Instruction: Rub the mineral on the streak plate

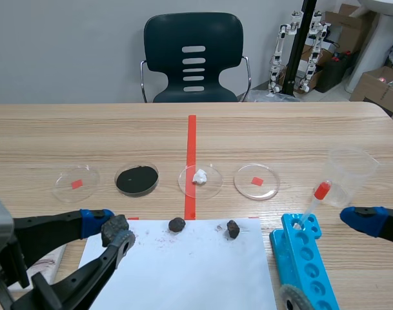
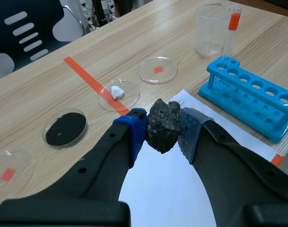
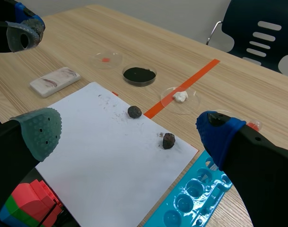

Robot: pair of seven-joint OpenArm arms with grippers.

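Left gripper [image 2: 161, 128] pinches a dark rock [image 2: 163, 124] between its pads, lifted off the table near the far left corner of the paper sheet [image 1: 183, 271]. The grip looks firm and the rock sticks out below the pads, so there is an edge free to rub with.

The white tile [image 3: 55, 81] lies flat on the wood just beside the paper's left edge, with reddish marks on it already. In the scene view the left arm mostly hides it. The rock is not touching it yet.

Right gripper [image 3: 129, 135] is spread wide and holds nothing, off to the right near the blue rack [image 1: 306, 258].

Step in hand, as I judge it: bring the rock over the tile and rub.
- Come down slowly until the rock's low point meets the tile, not the pads.
- Press lightly and drag straight along the tile's length over a bare patch.
- The tile is loose and may slide. The free right gripper could hold one end.
- Stay off the two spare rocks [image 1: 177, 225] on the paper.
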